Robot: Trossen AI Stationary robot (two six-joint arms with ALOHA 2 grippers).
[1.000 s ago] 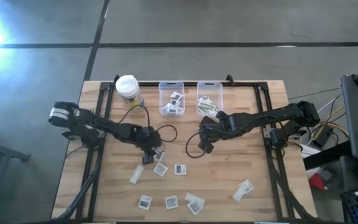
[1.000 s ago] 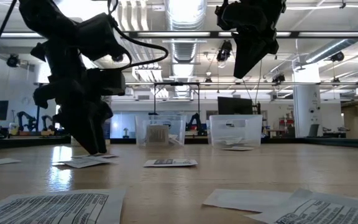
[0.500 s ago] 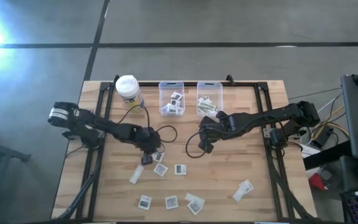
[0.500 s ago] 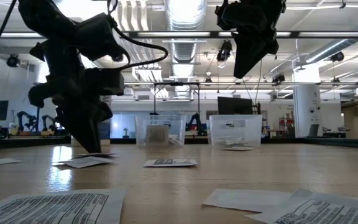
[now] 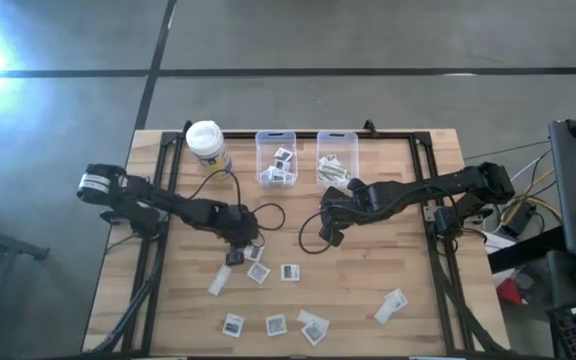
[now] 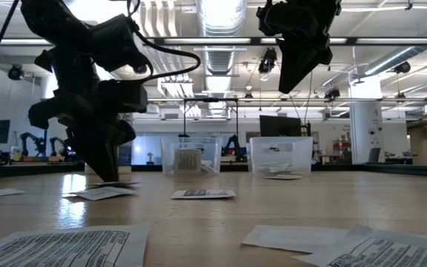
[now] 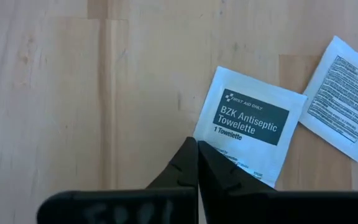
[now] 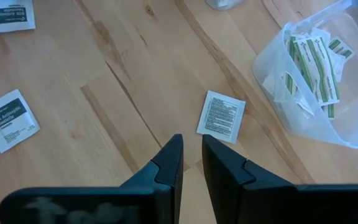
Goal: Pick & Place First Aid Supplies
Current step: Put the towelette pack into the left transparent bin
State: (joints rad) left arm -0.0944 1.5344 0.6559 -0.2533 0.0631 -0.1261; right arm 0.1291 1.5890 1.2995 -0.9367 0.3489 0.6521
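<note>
table [image 5: 418,300] — wood | yellow container [image 5: 208,143] — white lid | two clear bins [image 5: 277,158] [image 5: 337,156]

1. An antiseptic towelette packet [image 7: 248,128], square and white with a dark printed label, lies flat near the table's middle.
2. More small white packets [image 5: 274,323] lie scattered flat toward the table's front edge.
3. One white packet [image 5: 391,305] lies apart, toward the front right corner.

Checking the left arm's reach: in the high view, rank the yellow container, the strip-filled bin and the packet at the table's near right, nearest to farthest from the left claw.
1. Yellow container: far-left corner, nearest the left claw.
2. Strip-filled bin: far edge, right of centre.
3. Near-right packet: farthest.
</note>
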